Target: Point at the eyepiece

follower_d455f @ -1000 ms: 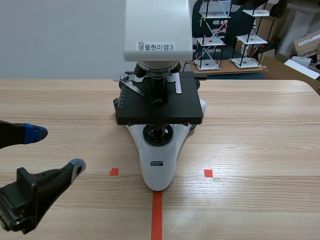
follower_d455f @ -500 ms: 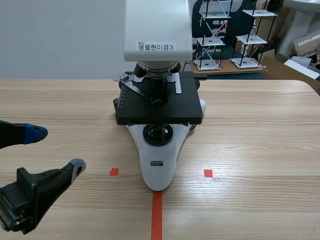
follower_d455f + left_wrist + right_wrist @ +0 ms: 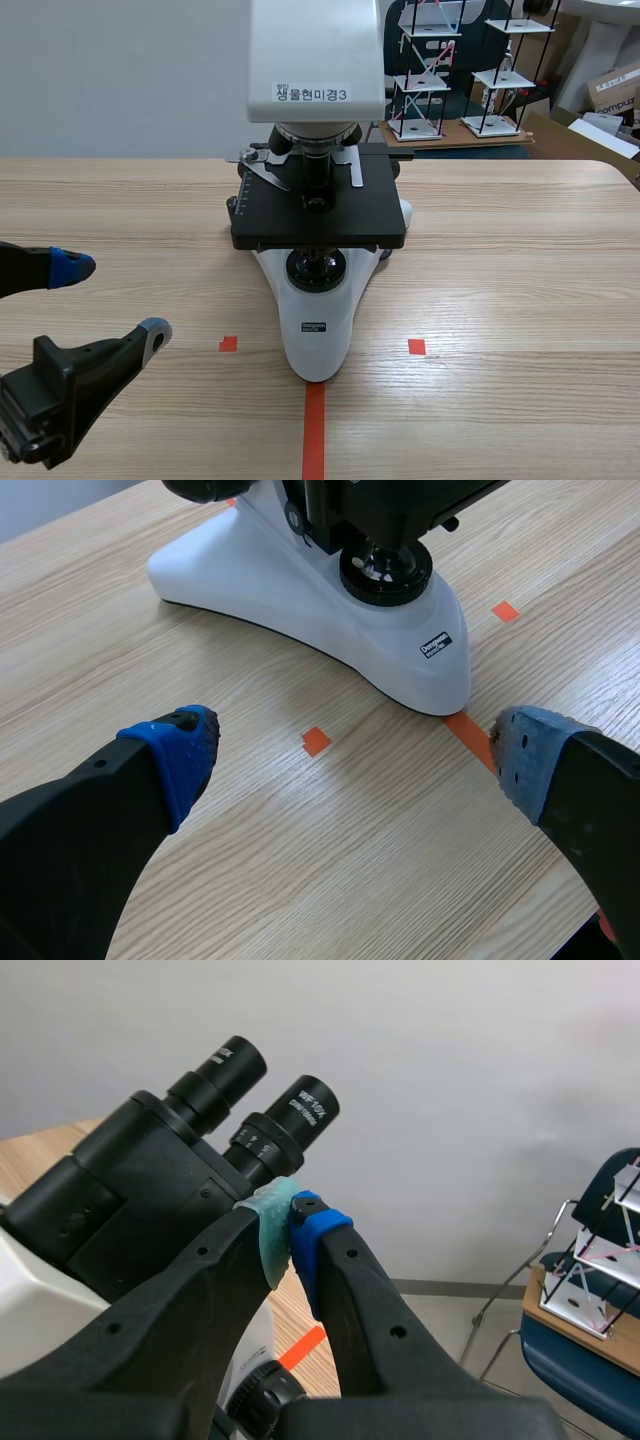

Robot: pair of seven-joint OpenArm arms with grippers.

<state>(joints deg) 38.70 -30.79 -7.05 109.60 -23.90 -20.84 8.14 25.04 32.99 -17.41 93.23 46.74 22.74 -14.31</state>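
A white microscope [image 3: 316, 190] with a black stage stands mid-table; its white base [image 3: 330, 610] lies ahead of my left gripper [image 3: 350, 745]. That gripper [image 3: 112, 298] rests low at the table's left, open, with nothing between its blue pads. In the right wrist view two black eyepieces [image 3: 285, 1125] rise from the black head. My right gripper [image 3: 290, 1222] is shut, pads together, with its tip right below the nearer eyepiece, touching or nearly touching its tube. The right arm is out of the scene view, and the eyepieces are cut off at its top.
Orange-red tape marks [image 3: 314, 425] lie on the wooden table in front of the microscope. Behind the table stand a blue chair and racks of small white shelves [image 3: 430, 70]. Cardboard boxes [image 3: 615, 90] sit at the far right.
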